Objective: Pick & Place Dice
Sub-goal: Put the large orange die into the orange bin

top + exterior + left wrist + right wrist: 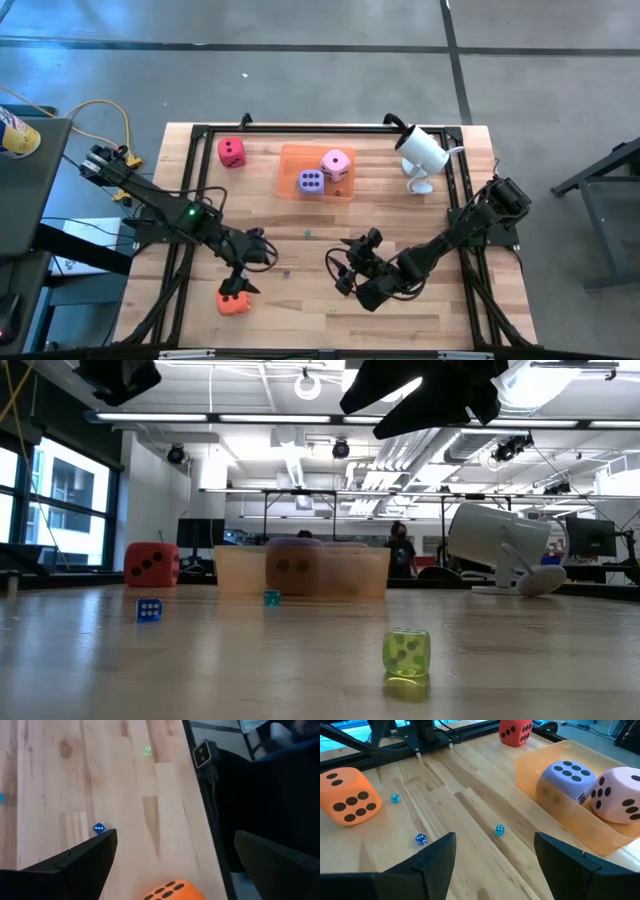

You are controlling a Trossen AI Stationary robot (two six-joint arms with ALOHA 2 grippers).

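Observation:
An orange die [234,302] lies on the table near its front left; my left gripper [176,837] hangs open well above it, and the die [172,891] shows between and below the fingers, untouched. My right gripper [495,840] hovers open over the table's middle front [345,265], with nothing between its fingers. A red die [231,152] rests on the wood at the far left. A purple die [311,182] and a light pink die [336,163] sit side by side in the translucent orange tray [290,160].
A white mug-like object [420,155] stands at the far right. Tiny dice lie on the wood: a blue one [420,839], a teal one [499,830], a green one [406,653]. Black rails [190,200] frame the table's sides.

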